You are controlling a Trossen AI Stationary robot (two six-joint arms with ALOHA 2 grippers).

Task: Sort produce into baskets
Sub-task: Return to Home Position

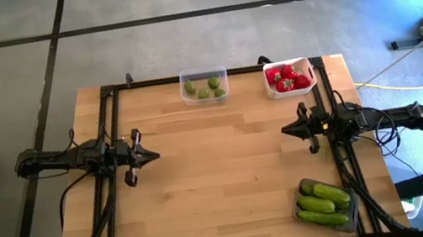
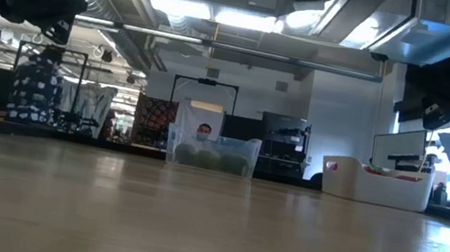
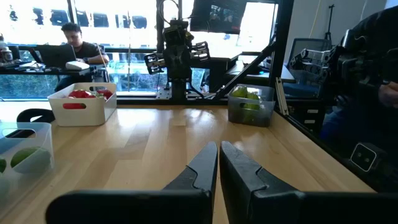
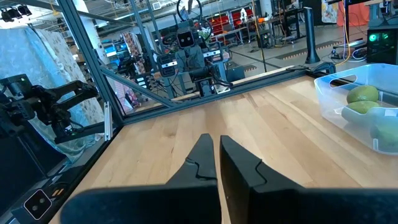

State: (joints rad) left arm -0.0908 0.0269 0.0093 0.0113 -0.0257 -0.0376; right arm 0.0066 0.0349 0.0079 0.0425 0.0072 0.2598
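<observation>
Okay, you're basically done: green fruits (image 1: 205,88) in clear tub (image 1: 205,96), red pieces (image 1: 287,78) in white tub (image 1: 272,90), cucumbers (image 1: 325,201) in grey tub (image 1: 300,211), left gripper (image 1: 152,154) & right gripper (image 1: 286,130) pinched together, empty, nothing left to grab.

No legible text, label, brand, number or sign anywhere in these views.

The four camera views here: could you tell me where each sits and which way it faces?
High view: overhead, straight down; both arms, left gripper, right gripper.
Low view: table height, facing clear basket and white basket.
Left wrist: across the table; own shut fingers.
Right wrist: likewise; fingers.
High and low share both baskets.
</observation>
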